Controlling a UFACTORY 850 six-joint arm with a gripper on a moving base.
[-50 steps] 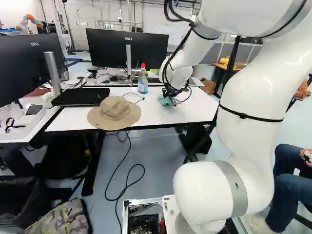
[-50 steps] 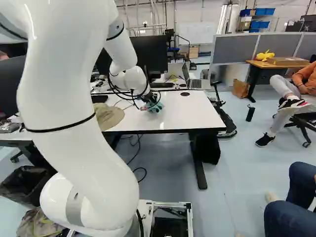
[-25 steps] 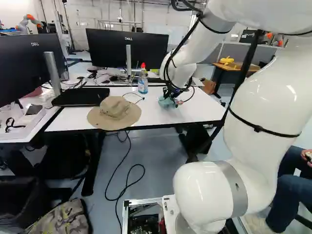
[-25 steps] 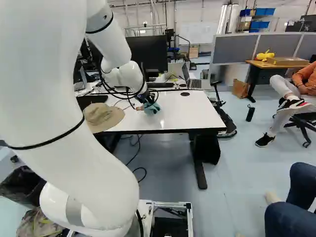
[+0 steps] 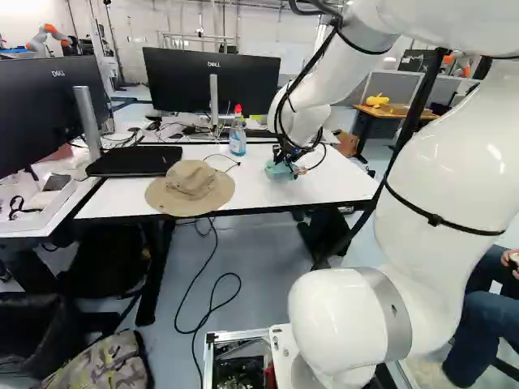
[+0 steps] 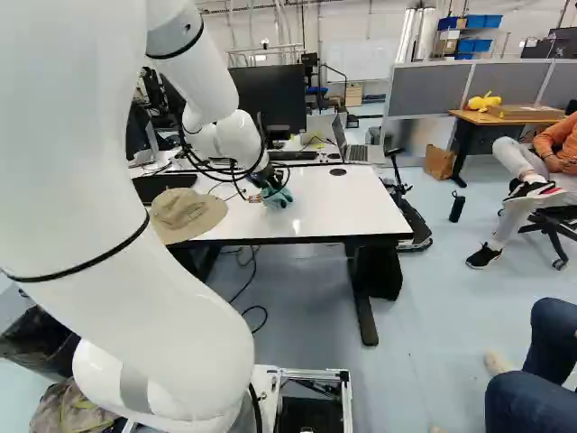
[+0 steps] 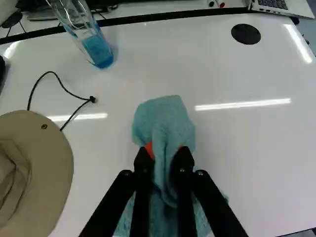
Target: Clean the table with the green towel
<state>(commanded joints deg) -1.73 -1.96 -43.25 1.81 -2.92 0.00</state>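
Observation:
At the end of the arm, over the white table, the gripper holds the bunched green towel. In the wrist view the gripper is shut on the green towel, whose folds pass between the two orange pads and spread out ahead of and beneath the fingers against the tabletop. The fingers cover part of the cloth.
A tan hat with a cord lies on the table beside the towel. A spray bottle of blue liquid stands farther back. Monitors, a black keyboard-like slab and a laptop surround the work area.
The arm's upper links have swung right in the left base view. Gripper and towel have shifted slightly over the table, the towel still held; the base has not moved.

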